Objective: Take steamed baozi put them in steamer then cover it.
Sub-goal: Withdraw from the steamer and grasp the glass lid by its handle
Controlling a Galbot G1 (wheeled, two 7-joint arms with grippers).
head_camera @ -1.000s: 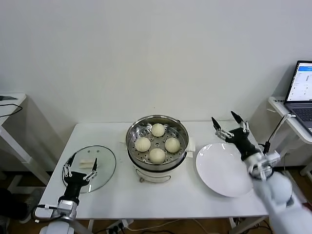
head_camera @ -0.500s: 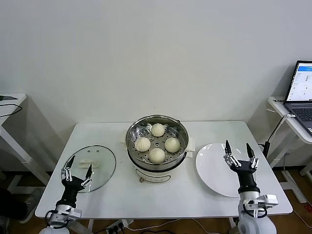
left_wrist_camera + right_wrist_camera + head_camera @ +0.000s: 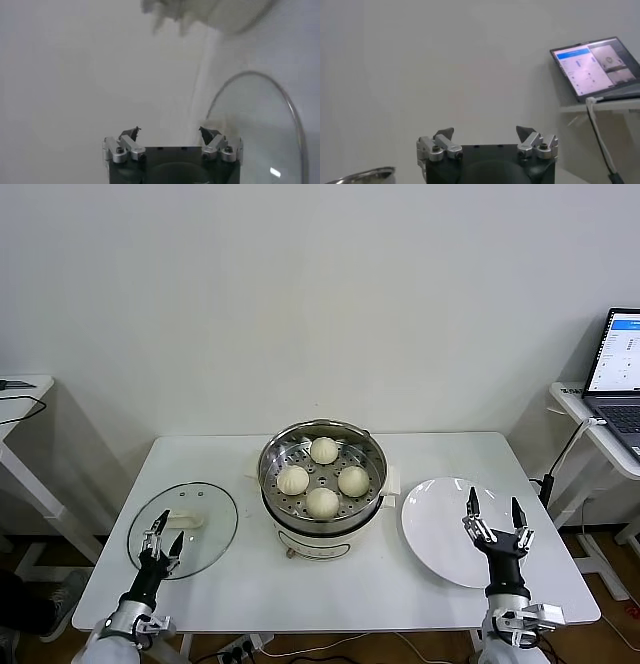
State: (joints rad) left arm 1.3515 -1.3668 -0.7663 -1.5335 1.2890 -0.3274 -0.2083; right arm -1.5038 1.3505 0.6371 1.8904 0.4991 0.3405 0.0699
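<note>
Right gripper (image 3: 495,522) has pulled back over the plate (image 3: 440,544), jaws wide, empty. All four buns (image 3: 322,477) sit in the steamer (image 3: 322,474). Left gripper (image 3: 161,536), wide, hovers over the lid (image 3: 200,509): covering remains.

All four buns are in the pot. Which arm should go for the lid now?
The left. The cover lies flat on the table's left side, and the open left claw hovers at its near edge. The right claw, also open, sits over the plate, across the steamer from it.
</note>
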